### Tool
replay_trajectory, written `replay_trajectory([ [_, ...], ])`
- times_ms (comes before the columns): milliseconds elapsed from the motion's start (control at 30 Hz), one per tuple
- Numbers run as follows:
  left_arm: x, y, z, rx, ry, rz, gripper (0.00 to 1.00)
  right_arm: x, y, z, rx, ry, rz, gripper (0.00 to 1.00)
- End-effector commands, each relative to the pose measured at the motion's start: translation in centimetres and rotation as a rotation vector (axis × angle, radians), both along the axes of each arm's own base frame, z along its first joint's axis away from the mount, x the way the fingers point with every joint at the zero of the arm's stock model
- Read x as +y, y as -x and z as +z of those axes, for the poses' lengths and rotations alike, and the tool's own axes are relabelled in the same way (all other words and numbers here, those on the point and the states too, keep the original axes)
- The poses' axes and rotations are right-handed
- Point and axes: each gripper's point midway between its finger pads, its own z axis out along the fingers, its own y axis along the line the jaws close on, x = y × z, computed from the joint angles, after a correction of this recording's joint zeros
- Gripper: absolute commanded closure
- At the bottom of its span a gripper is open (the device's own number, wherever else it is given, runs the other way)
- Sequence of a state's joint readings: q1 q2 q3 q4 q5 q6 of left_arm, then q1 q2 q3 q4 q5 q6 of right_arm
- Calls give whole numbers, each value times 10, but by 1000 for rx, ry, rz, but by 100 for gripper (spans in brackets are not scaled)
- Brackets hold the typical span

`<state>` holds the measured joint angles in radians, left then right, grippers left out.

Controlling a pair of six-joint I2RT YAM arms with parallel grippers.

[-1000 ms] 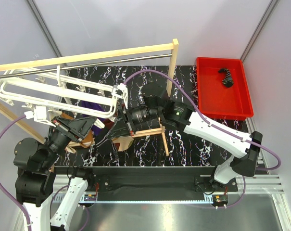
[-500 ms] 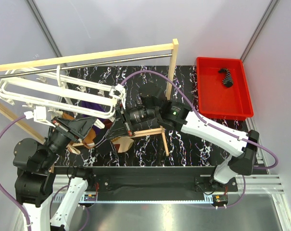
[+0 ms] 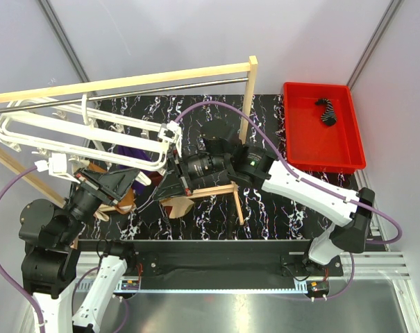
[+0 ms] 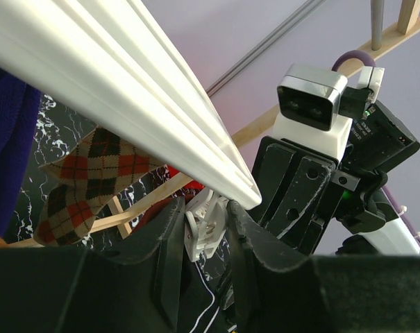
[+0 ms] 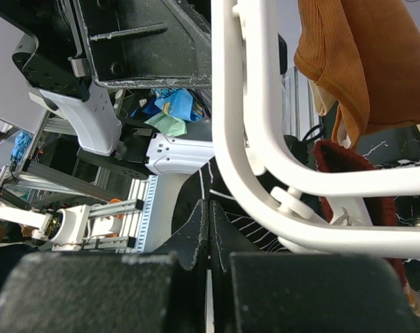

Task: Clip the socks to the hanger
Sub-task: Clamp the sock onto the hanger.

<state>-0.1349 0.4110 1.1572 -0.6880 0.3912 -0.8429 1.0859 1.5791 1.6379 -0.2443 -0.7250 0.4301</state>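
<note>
The white bar-frame hanger (image 4: 98,76) hangs far left. Left tool (image 4: 204,216) pinches its white clip (image 4: 203,234); right tool (image 5: 208,209), nearly closed, grips a black striped sock (image 5: 232,216).

The hanger (image 3: 85,135) hangs over the table's (image 3: 272,114) left half, under the wooden frame (image 3: 126,82), socks (image 3: 130,149) below it. At its near right corner the left gripper (image 4: 203,211) straddles a clip (image 4: 204,234), the right gripper (image 5: 208,229) beside. A tray (image 3: 314,142) at rear right holds one sock (image 3: 326,111).
</note>
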Motion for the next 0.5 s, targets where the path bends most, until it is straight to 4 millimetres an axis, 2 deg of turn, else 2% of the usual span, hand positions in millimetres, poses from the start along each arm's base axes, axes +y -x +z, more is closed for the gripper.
replay_trajectory([
  [0, -4, 12, -1, 7, -15, -41, 100, -11, 10, 31, -57, -84, 12, 100],
  [467, -4, 12, 0, 6, -11, -41, 100, -12, 10, 29, -62, -79, 8, 100],
])
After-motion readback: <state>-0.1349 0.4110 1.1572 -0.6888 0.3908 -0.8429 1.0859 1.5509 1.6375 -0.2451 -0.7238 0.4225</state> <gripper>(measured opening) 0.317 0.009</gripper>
